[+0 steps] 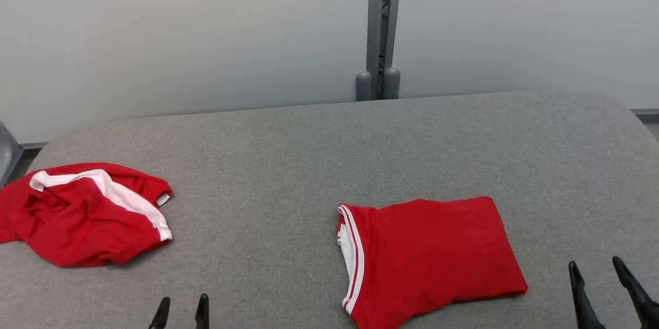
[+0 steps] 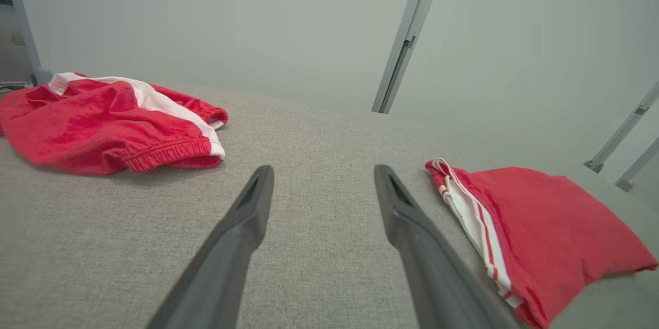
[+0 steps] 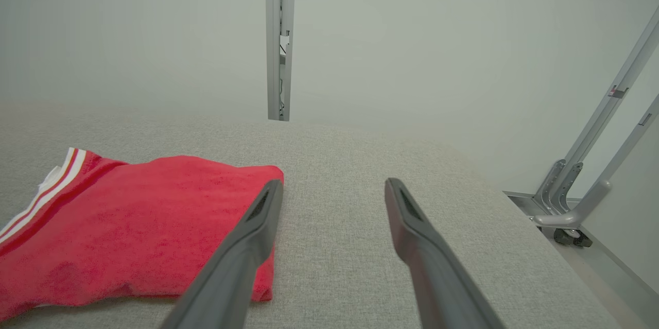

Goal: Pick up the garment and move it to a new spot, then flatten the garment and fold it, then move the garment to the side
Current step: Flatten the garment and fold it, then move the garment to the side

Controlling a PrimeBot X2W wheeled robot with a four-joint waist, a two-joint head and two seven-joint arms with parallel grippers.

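A folded red garment [image 1: 430, 257] with white-striped trim lies flat on the grey table, right of centre; the wrist views show it too [image 2: 545, 231] [image 3: 134, 226]. A second red garment with a white band [image 1: 85, 213] lies crumpled at the table's left end [image 2: 108, 123]. My left gripper [image 1: 181, 306] stands open near the front edge, between the two garments, holding nothing [image 2: 323, 177]. My right gripper [image 1: 597, 267] is open just right of the folded garment, empty [image 3: 333, 187].
The grey padded table [image 1: 329, 154] spreads wide between and behind the garments. A grey post [image 1: 380, 30] rises behind its far edge against a pale wall. Metal frame legs [image 3: 582, 200] stand on the floor past the table's right edge.
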